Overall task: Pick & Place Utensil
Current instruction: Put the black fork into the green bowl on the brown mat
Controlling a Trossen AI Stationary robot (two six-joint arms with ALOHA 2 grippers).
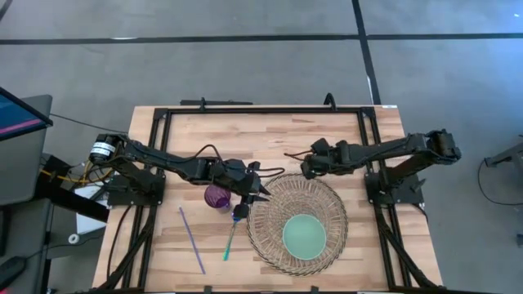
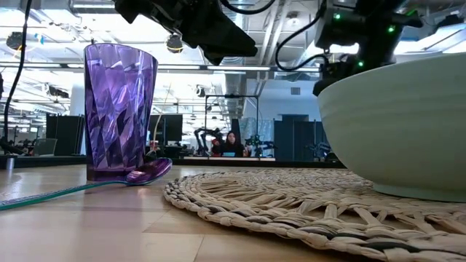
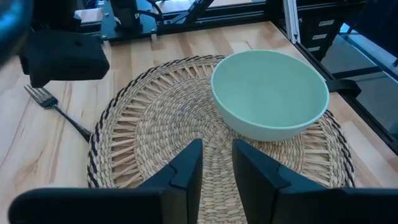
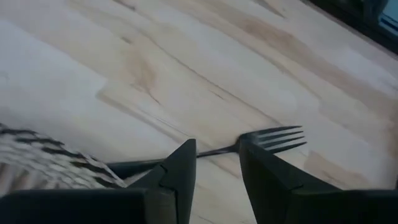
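Observation:
A dark fork (image 4: 273,138) lies flat on the wood near the far edge of the woven placemat (image 1: 298,222); it also shows in the left wrist view (image 3: 42,96). My right gripper (image 4: 216,147) is open and well above it, apart from it. A spoon with a teal handle and purple head (image 1: 231,237) lies by the purple cup (image 1: 216,196). My left gripper (image 3: 216,149) is open and hovers over the placemat's left edge, beside the cup. A pale green bowl (image 1: 305,235) stands on the placemat.
A thin purple stick (image 1: 192,241) lies on the table's near left part. The cup (image 2: 120,109) stands upright with the spoon's head (image 2: 149,172) against its foot. Black frame rails (image 1: 261,109) border the table. Bare wood lies between the fork and the far rail.

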